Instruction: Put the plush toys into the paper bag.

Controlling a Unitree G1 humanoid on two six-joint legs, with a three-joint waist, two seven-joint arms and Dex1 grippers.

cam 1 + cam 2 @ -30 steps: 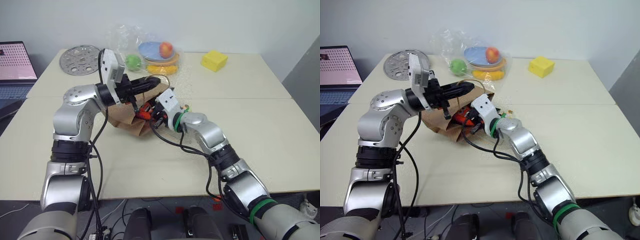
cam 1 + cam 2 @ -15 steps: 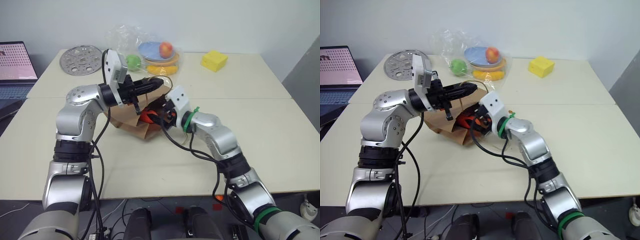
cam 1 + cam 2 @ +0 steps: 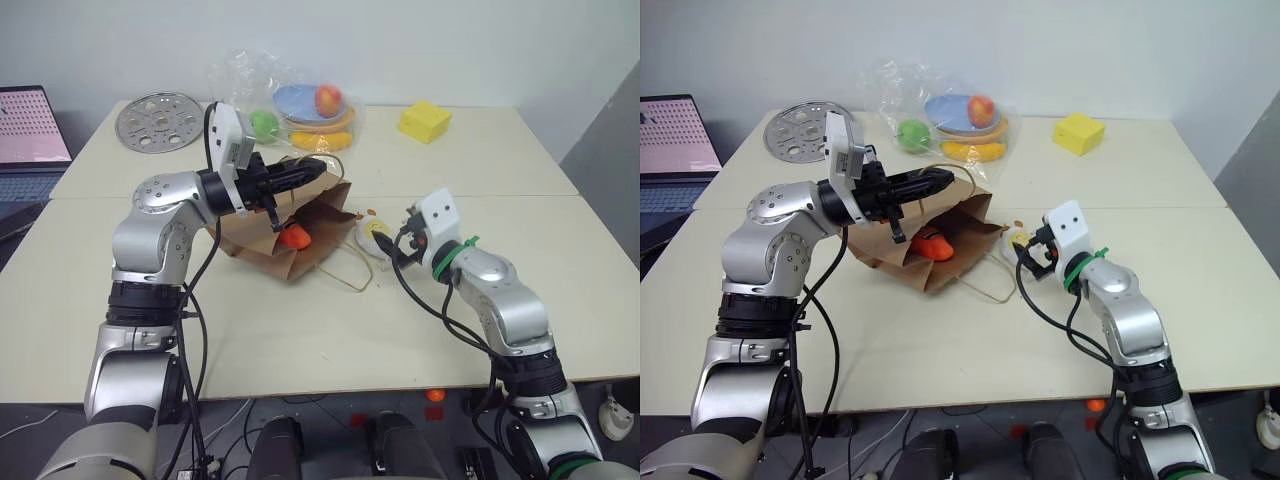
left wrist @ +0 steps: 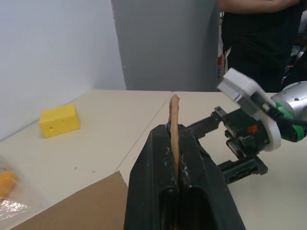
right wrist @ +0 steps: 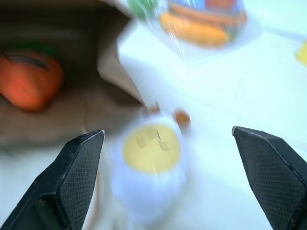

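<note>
The brown paper bag (image 3: 262, 243) lies on its side on the table, mouth toward my right arm. My left gripper (image 3: 312, 170) is shut on its upper handle and holds the mouth up. The orange carrot plush toy (image 3: 294, 237) lies inside the mouth, free of either gripper. The white egg-shaped plush toy (image 3: 375, 232) with a yellow patch rests on the table just right of the bag. My right gripper (image 5: 166, 130) is open, pointing at the egg toy (image 5: 149, 160) from close by, with the toy ahead of its wide-spread fingers.
At the back stand a clear plastic bag of fruit and plates (image 3: 300, 100), a yellow block (image 3: 424, 120) and a perforated metal disc (image 3: 158, 107). A laptop (image 3: 30, 130) sits far left. The bag's other loop handle (image 3: 352, 272) trails on the table. A person (image 4: 259, 28) stands beyond the table.
My right gripper opened, left the carrot in the bag, and drew back out to the right to beside the egg toy. The left gripper kept its hold and place.
</note>
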